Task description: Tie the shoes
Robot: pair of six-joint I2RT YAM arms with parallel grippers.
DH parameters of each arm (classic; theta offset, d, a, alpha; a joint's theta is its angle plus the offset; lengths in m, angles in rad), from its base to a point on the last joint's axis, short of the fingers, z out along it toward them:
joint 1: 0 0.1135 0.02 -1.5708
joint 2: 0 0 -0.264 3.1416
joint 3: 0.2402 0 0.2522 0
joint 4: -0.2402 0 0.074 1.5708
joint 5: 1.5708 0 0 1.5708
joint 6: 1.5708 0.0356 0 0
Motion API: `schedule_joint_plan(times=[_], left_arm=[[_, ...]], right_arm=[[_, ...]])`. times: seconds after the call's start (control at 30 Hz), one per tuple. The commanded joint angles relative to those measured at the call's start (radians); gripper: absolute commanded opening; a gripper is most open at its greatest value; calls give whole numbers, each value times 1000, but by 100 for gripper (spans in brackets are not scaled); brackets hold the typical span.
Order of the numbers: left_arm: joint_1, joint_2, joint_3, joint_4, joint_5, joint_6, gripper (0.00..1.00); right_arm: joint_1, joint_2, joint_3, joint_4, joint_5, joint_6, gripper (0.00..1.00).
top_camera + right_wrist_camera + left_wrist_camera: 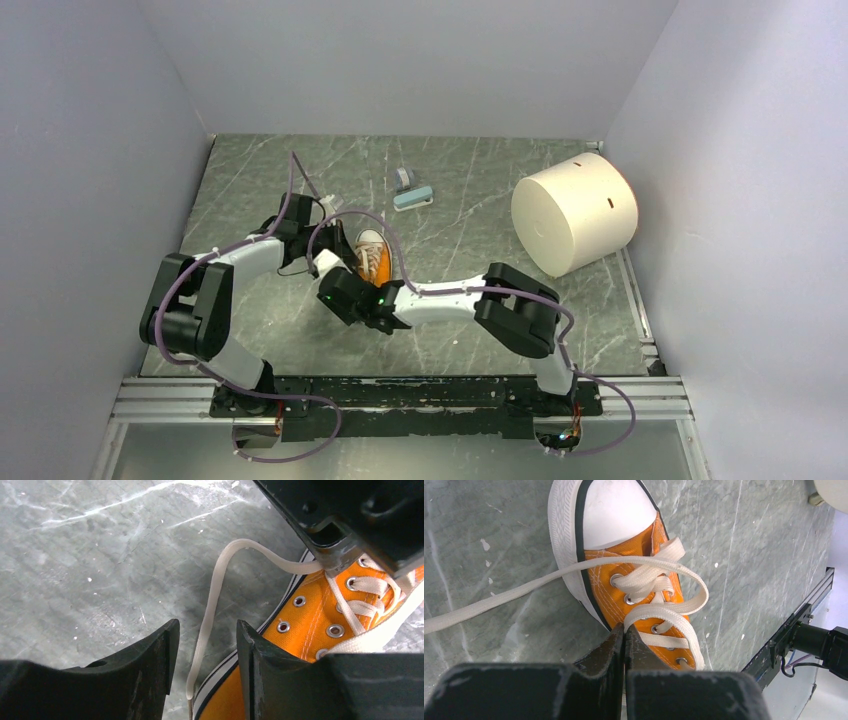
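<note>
found shoe (372, 258) sole-down near mid-desk (470, 262). read long axis as toe cap (616, 515) far, heel near, with left gripper reaching in from the shoe's left side, right from the heel end.

noted left gripper (625, 630) low over the lacing, heelward of the toe cap, jaws pressed tight together on a loop (696, 597) curving across the eyelets (616, 580). traced a long lace (479, 611) from the toe-end eyelets, over the sole (566, 540) and well out across desk to one side of shoe. saw no knot. judge tying hardly started, at most a first crossing.

noted right gripper (207, 632) just beside shoe's flank, toward the heel, jaws moderately parted and gripping nothing. spotted a tail (215, 592) emerging by the left gripper, crossing the sole, arching away from shoe, then dropping between the right jaws. seems to touch neither jaw, with its tip lying close to the sole. judge it the free end of the long lace, but cannot confirm, junction hidden behind the left gripper.

reckon the coming move turns on this:
- tail already inside the right jaws' gap, running lengthwise down it, roughly parallel to shoe's flank
- right arm plainly nearer
- left arm occupied with the loop

would expect a simple closing to catch the tail. risks: limp tail sliding sideways out of the gap, or a jaw nipping the sole instead.
</note>
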Motion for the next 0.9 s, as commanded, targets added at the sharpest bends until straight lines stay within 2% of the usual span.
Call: schedule_joint_plan(times=[0.0, 0.23, 0.3, 0.37, 0.53, 0.7, 0.87], left_arm=[[13, -1, 28, -2, -1, 15, 5], [15, -10, 19, 2, -1, 15, 5], [15, -14, 17, -2, -4, 19, 5], [16, -18, 19, -9, -4, 25, 5], [18, -35, 25, -30, -4, 41, 5], [18, -53, 19, -59, -7, 77, 5], [18, -71, 15, -52, 10, 60, 5]], right_arm=[[10, 52, 10, -13, 115, 28, 48], [10, 119, 39, -56, 99, 18, 37], [10, 120, 42, -51, 67, 7, 23], [11, 104, 45, -44, 29, -5, 1], [8, -26, 37, -26, -96, -68, 0], [-10, -201, 16, -129, -84, -87, 0], [-19, -418, -76, -205, -10, -53, 0]])
